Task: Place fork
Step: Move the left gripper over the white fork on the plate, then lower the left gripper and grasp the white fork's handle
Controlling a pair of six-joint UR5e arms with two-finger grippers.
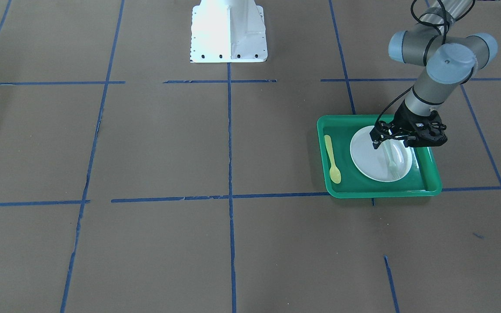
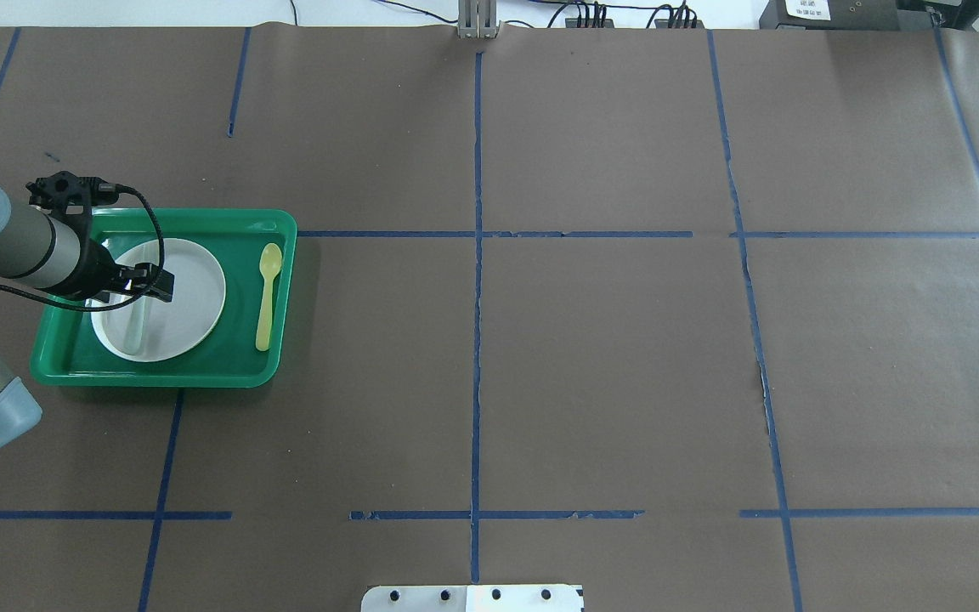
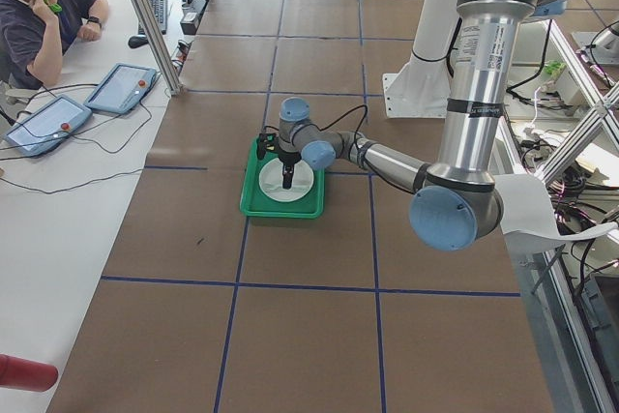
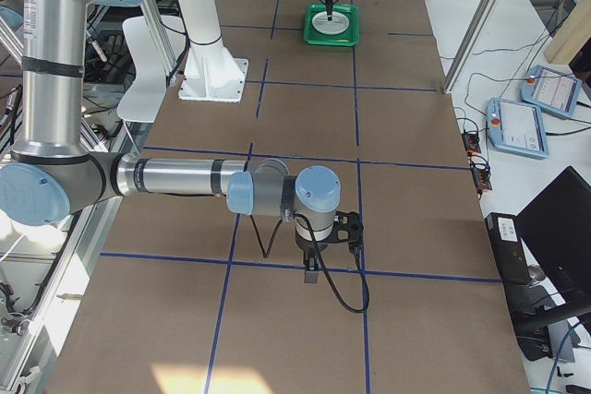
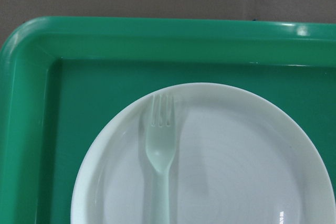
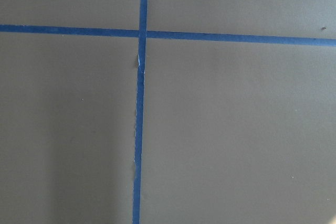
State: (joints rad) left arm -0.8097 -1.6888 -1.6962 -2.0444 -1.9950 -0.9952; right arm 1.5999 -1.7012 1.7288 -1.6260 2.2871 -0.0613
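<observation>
The pale translucent fork [image 5: 160,156] lies flat on the white plate [image 5: 236,150], tines toward the tray's far rim. The plate [image 2: 192,289] sits in the green tray [image 2: 200,374]. The fork [image 2: 136,323] rests on the plate's left half in the overhead view, and it also shows in the front view [image 1: 392,160]. My left gripper [image 2: 132,296] hovers just above the fork's handle end, jaws apart on either side and empty; it also shows in the front view [image 1: 392,145]. My right gripper [image 4: 310,276] shows only in the right side view, over bare table; I cannot tell whether it is open or closed.
A yellow spoon [image 2: 266,293] lies in the tray to the right of the plate. The white robot base [image 1: 228,30] stands at the table's near middle edge. Blue tape lines cross the brown table.
</observation>
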